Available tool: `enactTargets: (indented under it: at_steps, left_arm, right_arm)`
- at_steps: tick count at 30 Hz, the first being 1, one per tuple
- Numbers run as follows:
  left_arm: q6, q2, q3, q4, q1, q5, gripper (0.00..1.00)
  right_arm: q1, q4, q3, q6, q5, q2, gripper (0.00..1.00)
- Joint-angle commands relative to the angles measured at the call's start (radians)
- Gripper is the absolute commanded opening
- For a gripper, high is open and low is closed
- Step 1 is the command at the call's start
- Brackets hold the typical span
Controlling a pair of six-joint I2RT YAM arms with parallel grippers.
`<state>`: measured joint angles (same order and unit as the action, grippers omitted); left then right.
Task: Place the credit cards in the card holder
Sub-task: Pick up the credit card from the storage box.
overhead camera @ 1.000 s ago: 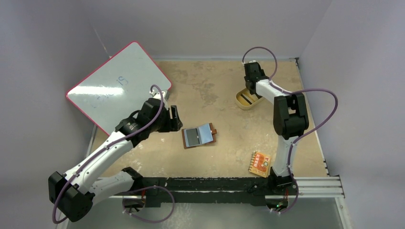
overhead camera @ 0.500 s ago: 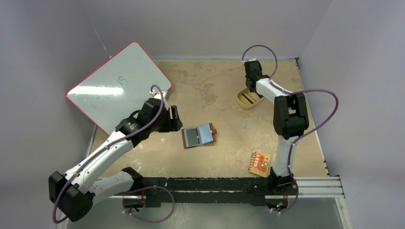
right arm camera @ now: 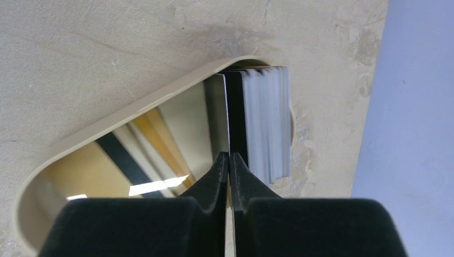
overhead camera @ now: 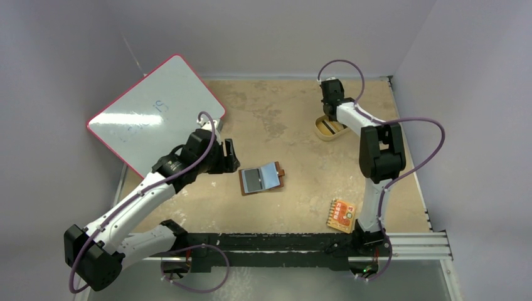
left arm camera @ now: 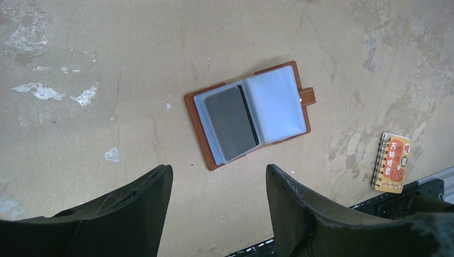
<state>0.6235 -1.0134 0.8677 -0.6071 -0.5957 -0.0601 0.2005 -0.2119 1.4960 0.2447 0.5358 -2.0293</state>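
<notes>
A credit card (right arm camera: 236, 110) is pinched by the right gripper (right arm camera: 230, 160) in the dish (right arm camera: 107, 119); the left gripper (left arm camera: 217, 176) is spread near the card holder (left arm camera: 249, 112).

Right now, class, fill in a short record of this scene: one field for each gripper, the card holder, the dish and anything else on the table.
left gripper: open, hovering beside the card holder, holding nothing
right gripper: shut on a credit card standing on edge in the tan oval dish
card holder: lying open on the table, one dark card in a clear pocket
other items: orange spiral notepad near the front right edge; whiteboard at left rear
</notes>
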Motion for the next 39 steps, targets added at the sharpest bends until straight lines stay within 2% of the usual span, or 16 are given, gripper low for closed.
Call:
enactTargets:
  at_steps: [1, 13, 17, 20, 22, 24, 28, 31, 35, 39]
  left_arm:
    - [-0.015, 0.001, -0.006, 0.04, 0.004, -0.01, 0.64]
    - [0.009, 0.002, -0.005, 0.028, 0.004, -0.06, 0.64]
    - [0.05, -0.005, -0.007, 0.026, 0.004, -0.074, 0.64]
    - [0.078, -0.015, -0.022, 0.077, 0.004, 0.03, 0.64]
    - [0.093, -0.011, -0.044, 0.151, 0.004, 0.108, 0.7]
    - [0.119, 0.007, -0.07, 0.231, 0.004, 0.144, 0.7]
    - [0.175, 0.065, -0.111, 0.346, 0.004, 0.102, 0.67]
    - [0.208, 0.06, -0.079, 0.334, 0.004, 0.067, 0.67]
    - [0.257, -0.003, -0.029, 0.335, 0.004, 0.139, 0.67]
    - [0.385, -0.016, -0.075, 0.531, 0.004, 0.234, 0.63]
  right_arm:
    - [-0.012, -0.043, 0.052, -0.045, 0.009, 0.072, 0.0]
    - [-0.011, -0.161, 0.05, -0.188, -0.191, 0.162, 0.0]
    - [-0.009, -0.147, -0.005, -0.246, -0.338, 0.261, 0.0]
    - [-0.008, -0.099, -0.087, -0.316, -0.495, 0.357, 0.0]
    - [-0.002, -0.044, -0.149, -0.368, -0.586, 0.416, 0.0]
    - [0.015, -0.003, -0.205, -0.423, -0.645, 0.473, 0.0]
    - [0.057, 0.112, -0.319, -0.56, -0.785, 0.579, 0.0]
    - [0.106, 0.266, -0.442, -0.679, -0.897, 0.675, 0.0]
    - [0.185, 0.496, -0.588, -0.887, -0.971, 0.77, 0.0]
    - [0.26, 0.758, -0.72, -1.093, -1.015, 0.83, 0.0]
